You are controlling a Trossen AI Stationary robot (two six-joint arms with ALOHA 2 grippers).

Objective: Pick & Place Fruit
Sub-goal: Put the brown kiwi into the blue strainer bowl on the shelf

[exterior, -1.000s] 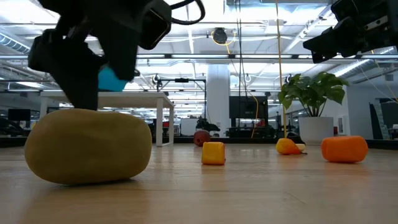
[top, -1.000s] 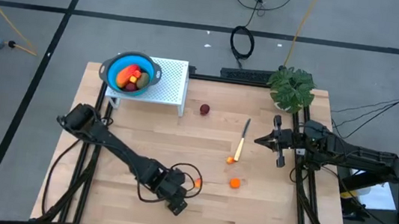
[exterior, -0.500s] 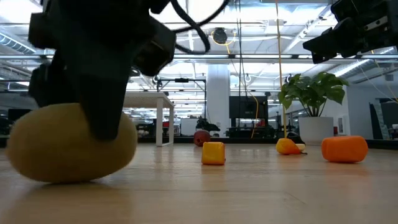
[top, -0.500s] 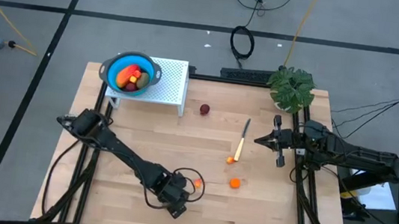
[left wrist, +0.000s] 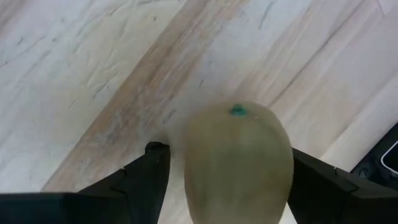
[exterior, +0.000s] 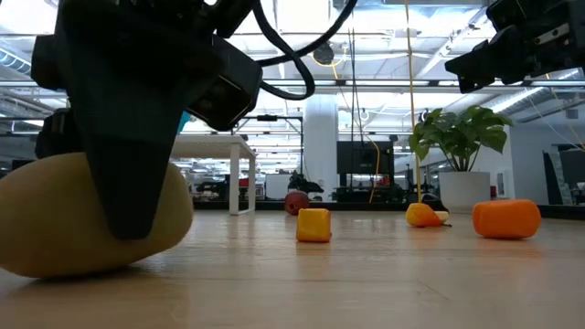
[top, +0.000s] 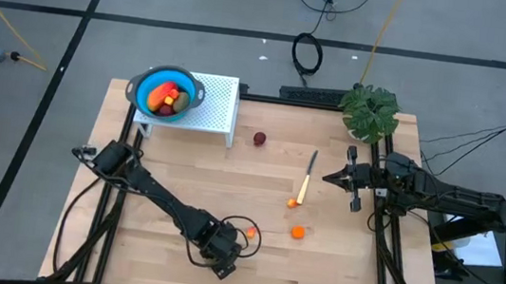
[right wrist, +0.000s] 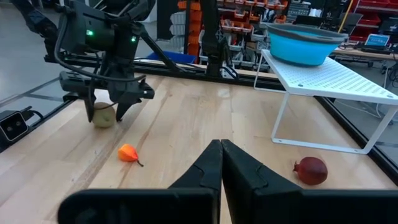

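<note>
The left gripper (top: 221,253) is low over the near part of the wooden table (top: 183,168), its two fingers (left wrist: 140,180) spread to either side of a tan-green oval fruit (left wrist: 239,165) that rests on the wood. From above this fruit is hidden under the gripper; the left wrist view shows it between the fingers, with a small green spot on its end, and the low view shows its rounded side (exterior: 55,224) on the table with one dark finger in front of it. Whether the fingers press on it cannot be told.

The right gripper (top: 328,179) hangs at the right side of the table, fingers pressed together and holding nothing, as the right wrist view (right wrist: 221,165) makes plain.

The high view shows the blue bowl (top: 137,84) on the white rack (top: 219,105) at the far left, with red, orange and green pieces inside. A dark red ball (top: 259,139) lies just right of the rack. A yellow-handled knife (top: 306,179) lies mid-table, with a small orange piece (top: 292,203) at its near end and another orange piece (top: 297,231) nearer. A tiny orange bit (top: 250,231) sits just right of the left gripper. A potted plant (top: 369,110) stands at the far right corner.
</note>
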